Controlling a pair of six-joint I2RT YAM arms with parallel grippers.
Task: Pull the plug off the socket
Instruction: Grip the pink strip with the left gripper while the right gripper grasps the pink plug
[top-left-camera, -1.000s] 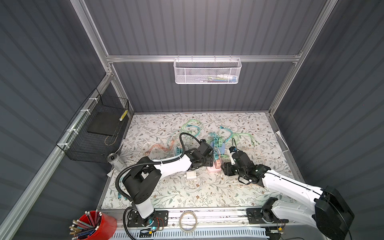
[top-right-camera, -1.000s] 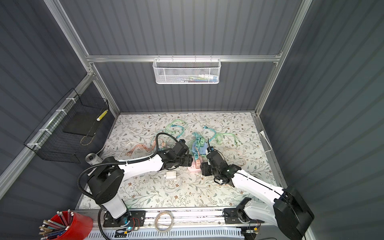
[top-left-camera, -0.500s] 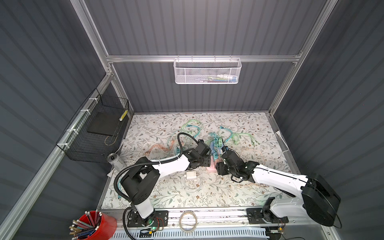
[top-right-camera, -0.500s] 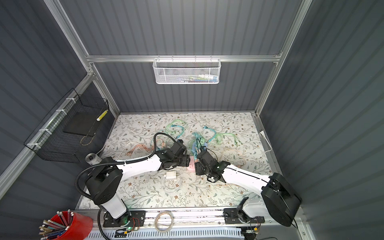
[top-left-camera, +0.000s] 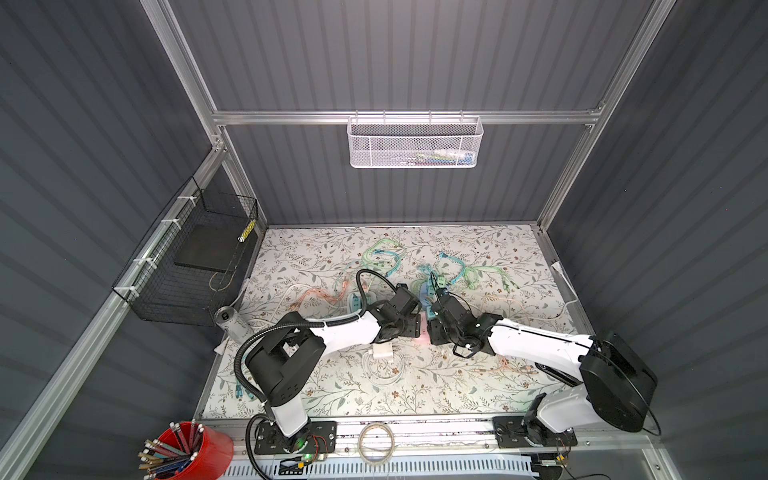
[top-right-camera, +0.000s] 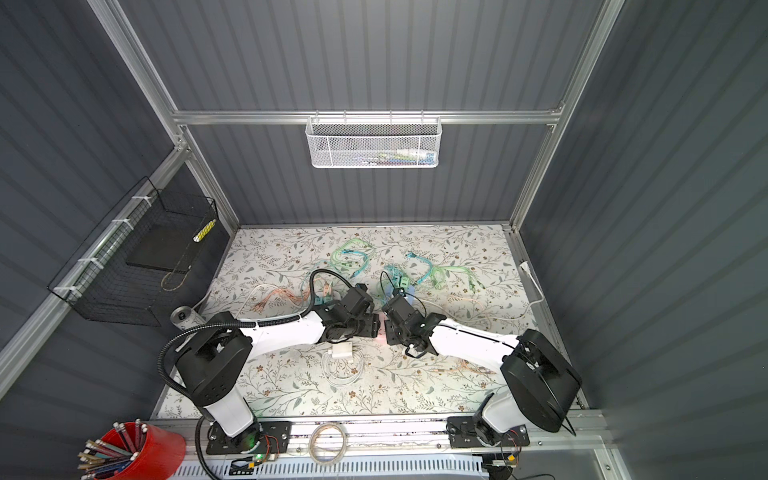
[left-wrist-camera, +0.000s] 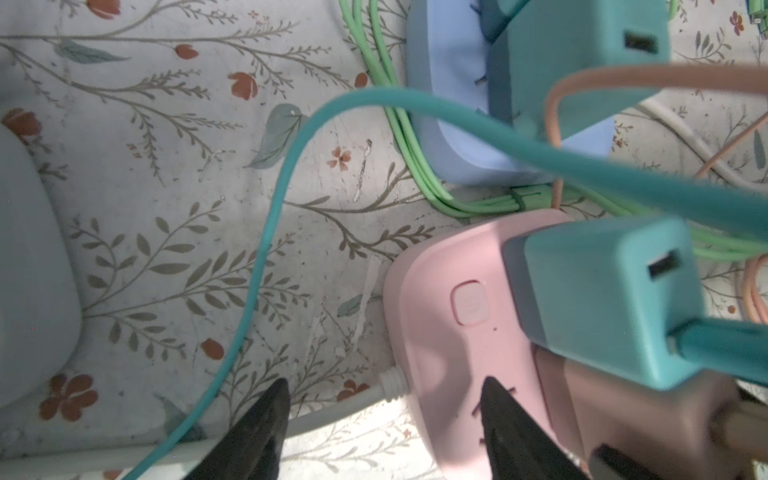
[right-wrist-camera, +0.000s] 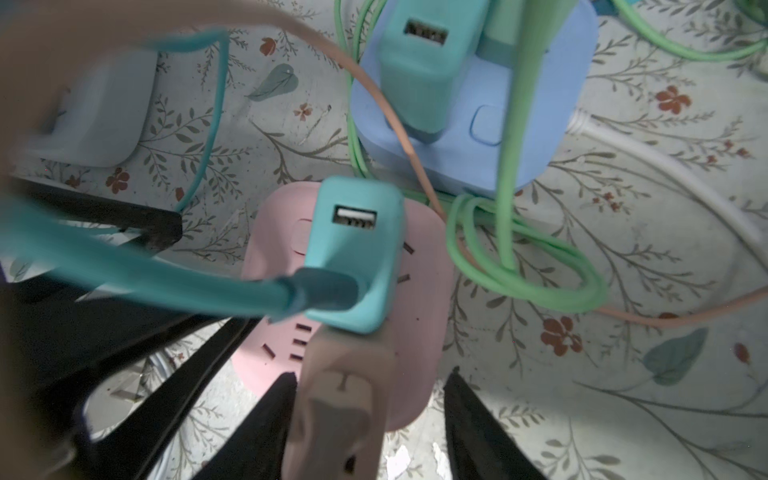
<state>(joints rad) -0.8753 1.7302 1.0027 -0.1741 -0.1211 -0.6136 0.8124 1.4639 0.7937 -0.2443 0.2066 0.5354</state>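
Note:
A pink socket (right-wrist-camera: 424, 291) lies on the floral mat between both grippers and shows as a pink patch (top-left-camera: 422, 338) in both top views. A teal plug (right-wrist-camera: 353, 249) with a teal cable stands in it, and a pinkish-beige plug (right-wrist-camera: 340, 399) sits at its near end. My right gripper (right-wrist-camera: 372, 372) is open and straddles the beige plug: one finger touches its side, the other stands clear of it. My left gripper (left-wrist-camera: 384, 380) is open, with one fingertip (left-wrist-camera: 494, 395) over the pink socket (left-wrist-camera: 436, 332) and the other over the mat beside the socket's white cord.
A blue socket (right-wrist-camera: 540, 137) with its own teal plug (right-wrist-camera: 419, 62) lies just behind the pink one. Green cables (right-wrist-camera: 519, 270) and an orange cable loop around them. A white charger (top-left-camera: 382, 352) with coiled cord lies near the left arm. A black wire basket (top-left-camera: 195, 266) hangs at left.
My right gripper has moved left to the pink socket, settled around the beige plug, and its jaws have narrowed. The left gripper has barely moved.

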